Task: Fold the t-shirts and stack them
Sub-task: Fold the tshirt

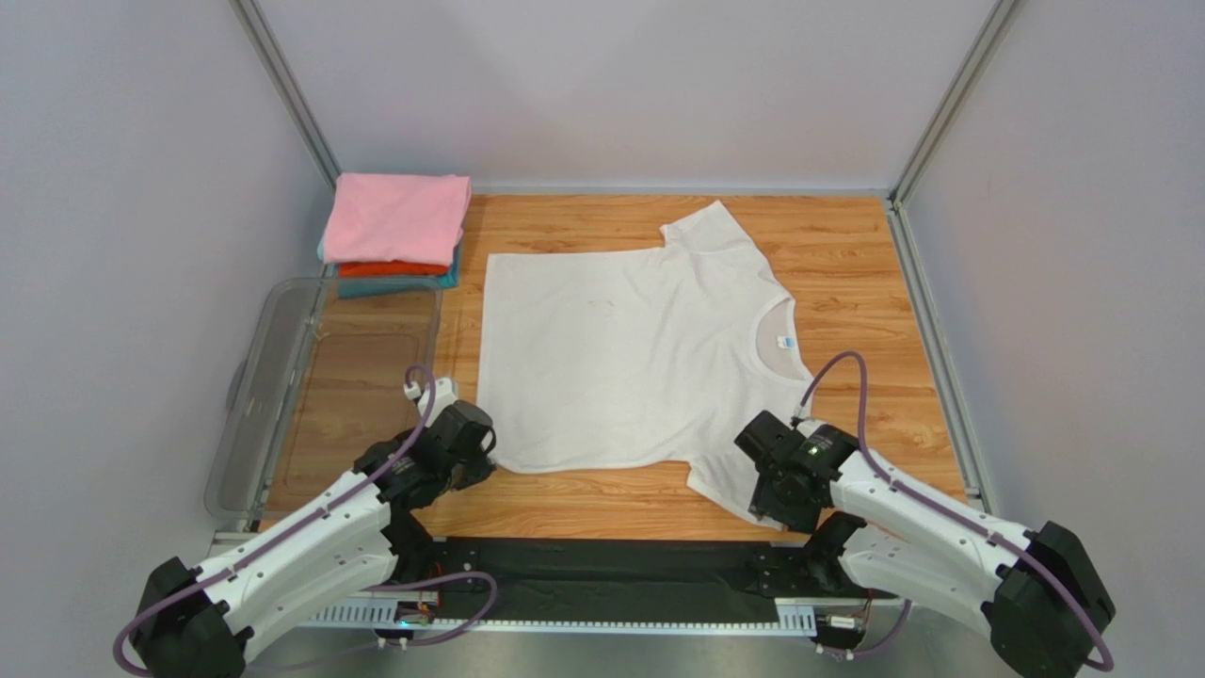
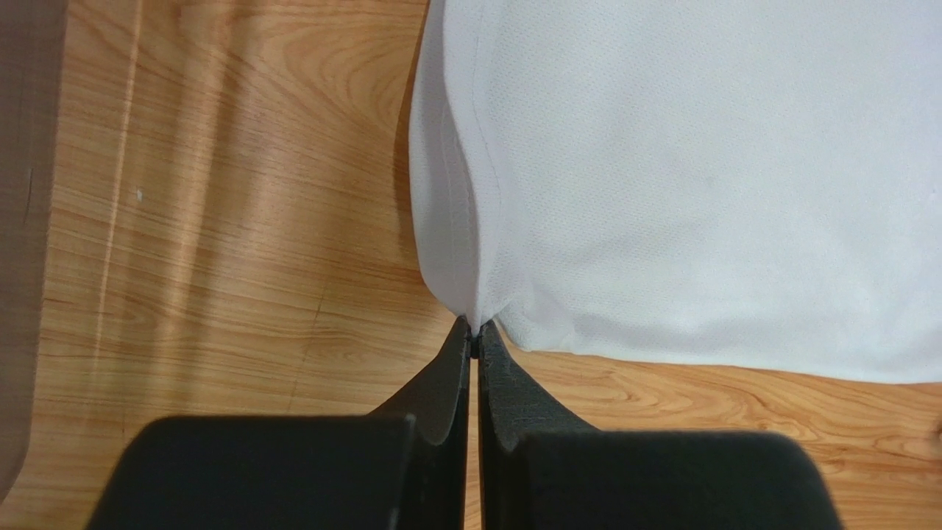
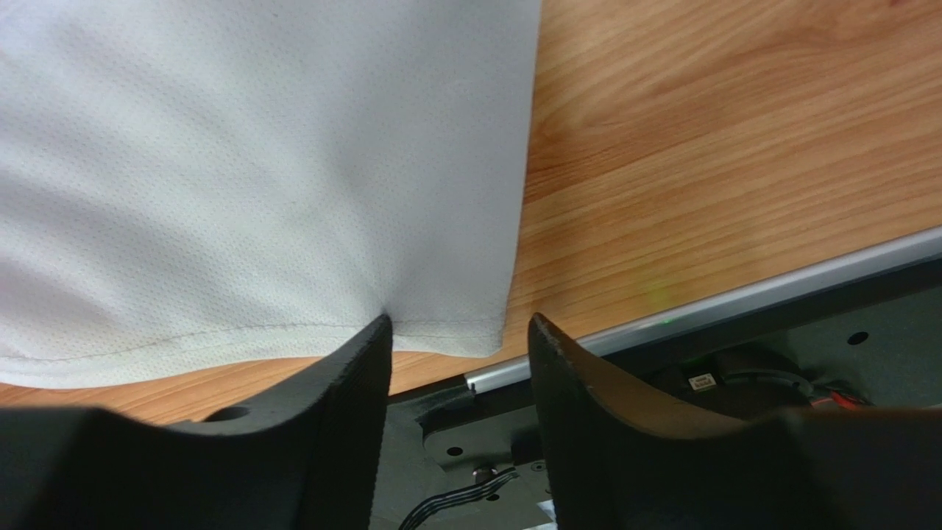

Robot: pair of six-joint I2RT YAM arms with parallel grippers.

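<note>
Spread flat on the table [image 1: 863, 254], neck to the right: the white t-shirt [image 1: 623, 353]. The folded stack [image 1: 395, 233] sits at the far left corner. The left gripper [image 2: 475, 331] is pinched tight on the near hem corner. The right gripper [image 3: 459, 322] has its jaws half apart, straddling the near sleeve's edge — no grip yet. The cloth looks thin, light and floppy — best taken at corners and hems and lifted evenly, or it will probably sag and bunch.

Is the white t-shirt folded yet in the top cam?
No, the white t-shirt lies spread open and flat on the wooden table, with both sleeves out.
</note>
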